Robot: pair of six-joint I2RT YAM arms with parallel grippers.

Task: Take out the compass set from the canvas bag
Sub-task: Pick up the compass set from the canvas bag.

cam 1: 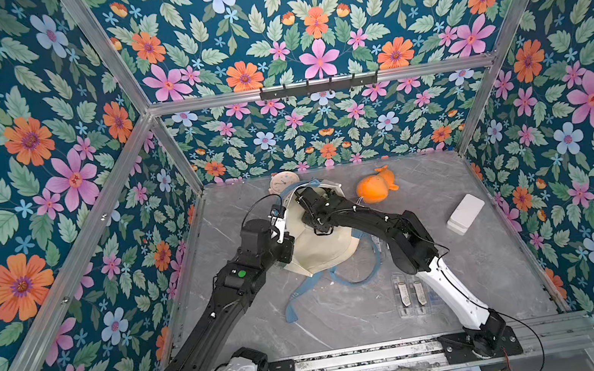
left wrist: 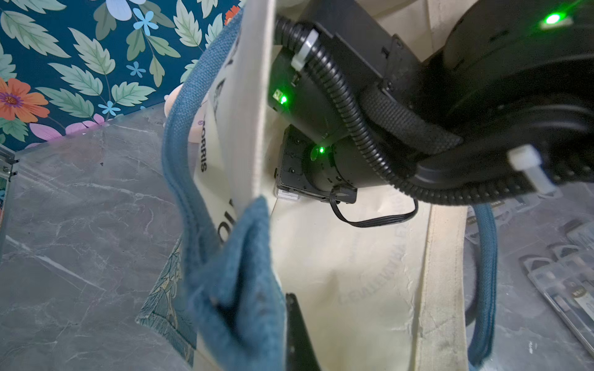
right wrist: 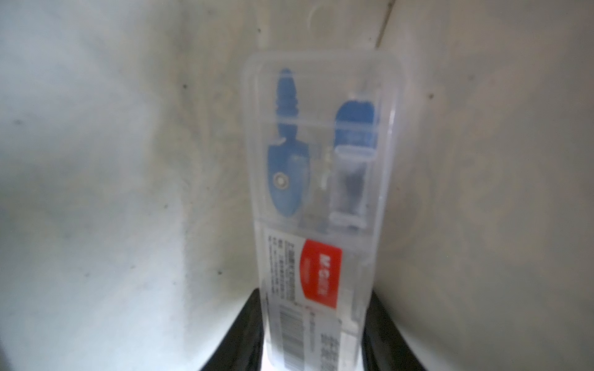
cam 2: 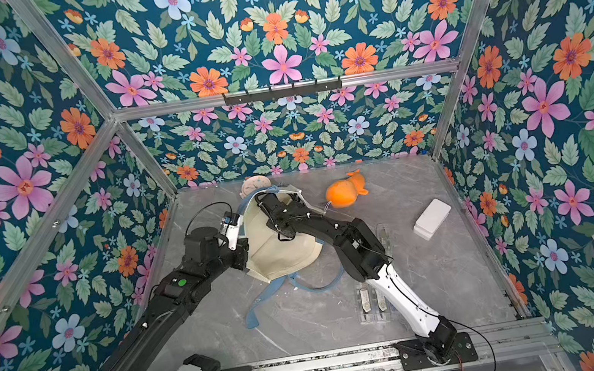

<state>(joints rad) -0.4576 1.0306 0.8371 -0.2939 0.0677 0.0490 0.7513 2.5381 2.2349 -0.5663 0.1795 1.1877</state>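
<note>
Left tool (cam 1: 280, 215) is clenched on the left rim of the canvas bag (cam 1: 328, 245), right where a blue strap (left wrist: 180, 160) meets the cream cloth. It holds that edge up, so the mouth stands open. Only one black finger shows in the left wrist view, so you can't see the pinch itself.

The bag sits on the bench (cam 1: 481, 278), centre and toward the far side. The rest of its body stands open. Two more blue strap loops trail onto the bench on the near side. The black lettering and the green patterned patch are on the outer face, seen in the left wrist view.

Your right arm goes down into the mouth from the right, and both top views lose its tip inside the cloth.

The compass set (right wrist: 321, 160) is inside the bag, lying on the cream lining. It is a clear plastic case with blue parts, a red label and a barcode. The right wrist view is blurry.

Right tool (right wrist: 313, 298) straddles the labelled end of the case. Both black fingers (right wrist: 247, 327) sit against its long edges, which reads as a grasp on the case.

Also on the bench:
- orange plush toy (cam 1: 375, 187), far, just right of the bag
- round clock face (cam 1: 282, 182), far, touching the bag's far rim
- white box (cam 1: 465, 214), right, well apart from the bag
- clear packs (cam 1: 409, 293), near, beside the right arm
</note>
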